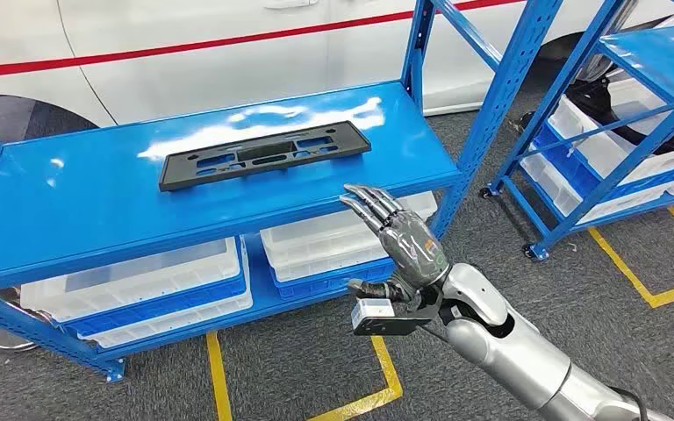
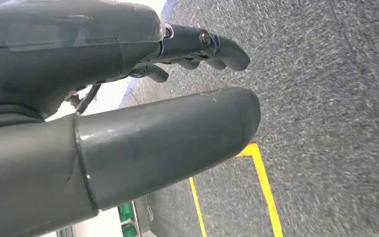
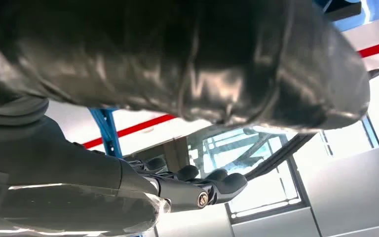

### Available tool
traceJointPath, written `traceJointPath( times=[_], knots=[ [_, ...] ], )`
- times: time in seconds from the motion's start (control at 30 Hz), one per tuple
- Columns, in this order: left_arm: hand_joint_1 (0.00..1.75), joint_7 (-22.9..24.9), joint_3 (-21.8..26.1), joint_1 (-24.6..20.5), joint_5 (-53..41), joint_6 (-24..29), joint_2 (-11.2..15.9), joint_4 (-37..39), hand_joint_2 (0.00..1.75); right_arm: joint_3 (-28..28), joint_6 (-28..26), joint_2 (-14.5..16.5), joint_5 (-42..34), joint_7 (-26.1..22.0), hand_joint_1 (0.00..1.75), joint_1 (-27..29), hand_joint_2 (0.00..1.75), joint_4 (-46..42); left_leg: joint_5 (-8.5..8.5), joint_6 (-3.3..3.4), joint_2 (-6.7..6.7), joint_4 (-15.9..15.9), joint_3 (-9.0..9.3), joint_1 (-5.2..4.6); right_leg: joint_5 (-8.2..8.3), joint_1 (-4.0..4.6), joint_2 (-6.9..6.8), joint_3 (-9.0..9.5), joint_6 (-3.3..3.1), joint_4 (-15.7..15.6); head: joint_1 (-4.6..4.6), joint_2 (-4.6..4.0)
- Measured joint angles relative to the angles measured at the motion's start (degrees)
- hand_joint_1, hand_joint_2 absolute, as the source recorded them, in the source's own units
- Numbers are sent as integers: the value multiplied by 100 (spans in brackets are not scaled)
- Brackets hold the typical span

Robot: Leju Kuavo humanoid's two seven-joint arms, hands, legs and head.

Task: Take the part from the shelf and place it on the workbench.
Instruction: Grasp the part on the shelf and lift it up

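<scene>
A long flat black part (image 1: pixel 263 155) with several cut-outs lies on the top board of the blue shelf (image 1: pixel 79 210). My right hand (image 1: pixel 399 232) is raised in front of the shelf's front edge, just right of and below the part, fingers stretched out and apart, holding nothing. In the right wrist view that hand's thumb (image 3: pixel 256 69) and dark fingers (image 3: pixel 197 185) are spread with nothing between them. My left hand (image 2: pixel 143 118) hangs over the grey floor, its thumb (image 2: pixel 168 143) and fingers (image 2: pixel 212 47) apart and holding nothing.
White bins in blue trays (image 1: pixel 158 285) sit on the shelf's lower level. A second blue rack (image 1: pixel 614 132) with white bins stands at the right. A white car body with a red stripe (image 1: pixel 228 39) is behind the shelf. Yellow floor lines (image 1: pixel 386 373) mark the grey carpet.
</scene>
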Motion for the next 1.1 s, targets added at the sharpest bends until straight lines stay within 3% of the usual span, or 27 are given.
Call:
traceJointPath(
  times=[0.07,0.17,0.23,0.3,0.33,0.4,0.47,0.5,0.53,0.57,0.6,0.67,0.73,0.83,0.87,0.93,0.97,1.03,1.07,1.1],
  knots=[
    [0,0,0,4,0,-1,-1,0,0,1,0,0,0,0,0,0,0,0,-75,-19,-4,0,105,6,221,-5,-5,66,-5,-343,0,0],
    [0,-2,0,11,3,-7,-5,0,0,7,5,0,0,0,0,4,0,8,-291,-96,-8,2,345,9,1090,12,-36,267,-52,-1364,-1,0],
    [0,-5,0,1,8,-9,-5,0,0,14,11,1,0,1,0,9,0,15,-365,-162,-6,-23,390,-1,1381,44,-42,301,-137,-1626,-3,0],
    [0,-7,0,-15,16,-9,-4,0,0,14,7,3,0,1,0,5,0,6,-323,-227,-1,51,376,-2,1338,42,-16,371,-227,-1671,-4,0],
    [0,-7,0,-19,21,-9,-4,0,0,13,4,3,0,-1,0,2,0,0,-262,-258,2,247,298,0,1303,32,-8,435,-267,-1706,-6,0],
    [0,-8,0,-29,33,-9,-5,-1,0,20,2,6,-1,-2,0,-2,0,-7,-252,-306,4,915,-105,13,1222,16,-12,596,-330,-1775,-8,0],
    [0,-9,0,-26,42,-10,-8,-3,0,32,3,9,-12,-3,0,-6,0,-6,-539,-332,5,1550,-591,19,1120,17,-14,737,-355,-1804,-9,0],
    [0,-9,0,-17,46,-11,-8,-3,0,40,4,10,-22,-8,0,-6,0,-5,-706,-337,5,1708,-776,20,1062,18,-10,811,-358,-1808,-8,0],
    [0,-8,0,-7,50,-11,-8,-4,0,47,7,11,-38,-14,0,-5,0,-5,-777,-334,5,1707,-885,19,1001,21,-2,891,-358,-1808,-9,0],
    [0,-8,0,0,51,-10,-8,-4,0,54,10,12,-57,-21,0,-6,0,-4,-721,-321,5,1560,-925,17,938,24,5,978,-355,-1808,-9,0],
    [0,-7,0,6,52,-10,-8,-4,0,61,13,13,-73,-27,0,-7,0,-4,-519,-296,5,1275,-890,10,877,29,11,1065,-349,-1809,-9,0],
    [0,-7,0,24,52,-9,3,-4,0,76,18,18,-96,-28,0,-9,0,-1,122,-200,0,542,-752,-25,747,45,20,1210,-318,-1805,-6,0],
    [0,-3,0,34,54,-12,14,-7,0,92,21,30,-103,-28,0,-11,0,5,457,-124,-8,142,-665,-62,640,57,35,1297,-251,-1798,-4,0],
    [0,5,0,42,52,-15,3,-17,0,113,16,45,-103,-27,0,-10,0,7,426,-51,-12,50,-519,-51,653,58,45,1350,-139,-1675,-4,0],
    [0,15,0,46,52,-13,-2,-19,0,120,14,48,-103,-26,0,-15,0,8,416,-24,-9,15,-443,-38,650,54,38,1278,-112,-1500,-4,0],
    [0,33,0,40,63,-8,-10,-21,0,135,8,54,-103,-22,0,-12,0,13,381,14,-7,-27,-324,-22,493,37,24,937,-69,-923,-2,0],
    [0,40,0,35,72,-4,-11,-20,0,146,4,56,-103,-21,0,0,0,17,347,30,-10,-29,-288,-22,330,31,20,696,-46,-599,-3,0],
    [0,40,0,39,81,1,-14,-20,0,166,-3,62,-103,-17,0,48,0,23,262,36,-22,-24,-218,-26,88,17,19,338,-7,-267,-3,0],
    [0,40,0,46,72,2,-17,-20,0,174,-5,66,-102,-17,0,72,0,24,213,32,-27,-20,-165,-29,129,13,18,270,-2,-332,-3,0],
    [0,40,0,53,61,2,-19,-20,0,179,-8,68,-99,-17,0,92,0,23,163,25,-29,-18,-101,-31,338,12,17,299,-10,-583,-3,0]
  ],
)
